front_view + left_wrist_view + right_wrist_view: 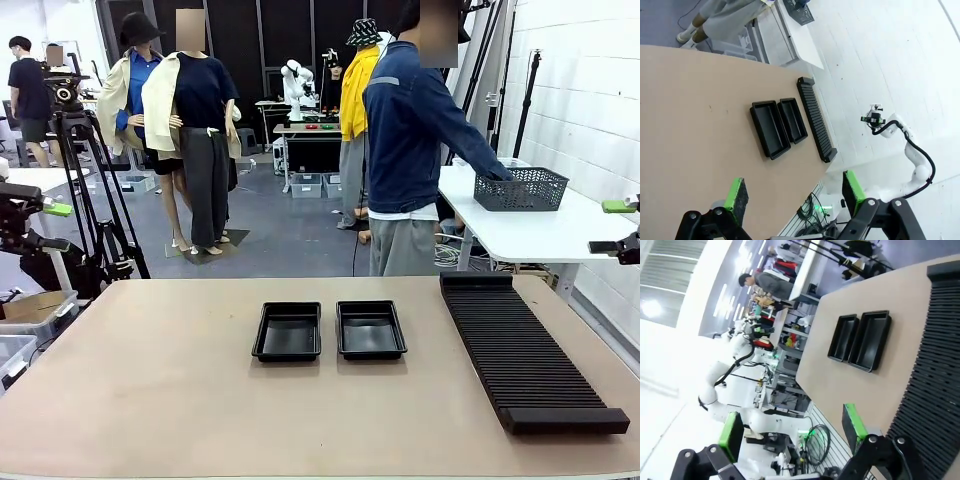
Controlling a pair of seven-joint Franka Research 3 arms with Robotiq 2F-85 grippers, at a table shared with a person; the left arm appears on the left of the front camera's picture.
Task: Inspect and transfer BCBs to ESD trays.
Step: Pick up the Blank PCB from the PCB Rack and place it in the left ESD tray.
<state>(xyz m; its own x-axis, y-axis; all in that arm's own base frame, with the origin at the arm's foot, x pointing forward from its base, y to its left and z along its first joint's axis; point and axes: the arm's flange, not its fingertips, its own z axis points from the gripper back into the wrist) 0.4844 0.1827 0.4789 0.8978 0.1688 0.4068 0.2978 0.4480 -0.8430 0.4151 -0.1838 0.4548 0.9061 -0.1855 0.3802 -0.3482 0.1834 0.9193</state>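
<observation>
trays (288,331) sit central, rack (530,350) near right table (150,400) edge; left end effector (794,179) and right end effector (790,412) open.

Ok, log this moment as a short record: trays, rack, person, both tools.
trays: left tray and right tray, side by side at the middle of the table, both empty
rack: long black ribbed rack, lying on the table's right part
person: person standing at the far side, one arm stretched to the mesh basket on a white side table
left tool: left tool open, holding nothing, raised above the table
right tool: right tool open, holding nothing
</observation>
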